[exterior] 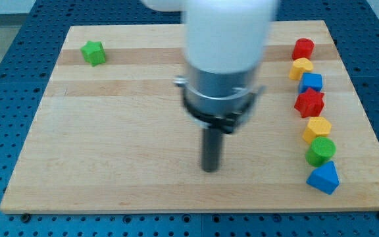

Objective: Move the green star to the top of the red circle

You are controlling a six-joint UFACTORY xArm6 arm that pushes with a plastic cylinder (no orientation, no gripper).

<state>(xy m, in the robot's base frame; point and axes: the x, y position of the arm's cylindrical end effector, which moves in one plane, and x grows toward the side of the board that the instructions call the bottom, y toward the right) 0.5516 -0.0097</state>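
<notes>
The arm hangs upright over the board's middle, its tip (210, 169) bare and touching no block. The green star (93, 52) sits far upper left; the red circle (303, 48) tops the right-hand column.

Counter (110, 131) pale wood, smooth, matt, visible grain bands; my rod dark, matt, tip (210, 169) blurred; collar above it brushed metal (219, 85), white housing (226, 33) glossy plastic; green star (93, 52) smooth plastic-looking, red circle (303, 48) likewise
</notes>
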